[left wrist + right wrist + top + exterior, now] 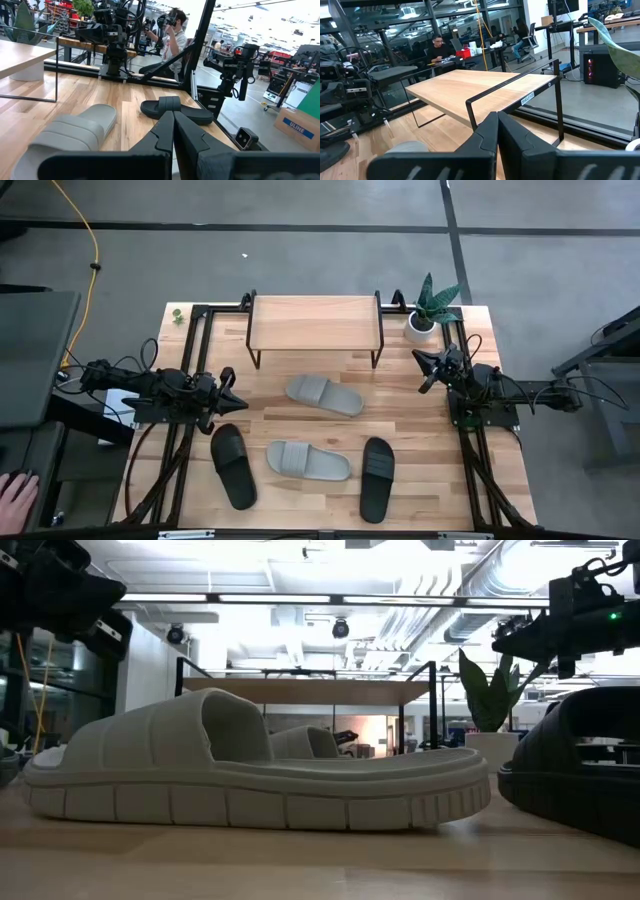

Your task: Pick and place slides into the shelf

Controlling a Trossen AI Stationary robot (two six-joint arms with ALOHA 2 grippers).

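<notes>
Both end effectors, left (232, 392) and right (422, 367), pressed together, empty; four slides (324, 394) on tabletop (420, 480), shelf (314, 322) bare; risk: soft strap slips from pinch.

An open-plan robotics lab: exposed ceiling ducts (420, 615) and strip lights overhead, glass partitions (395, 30), people at desks (439, 47), other robot rigs (235, 65), grey concrete floor (300, 265).
</notes>
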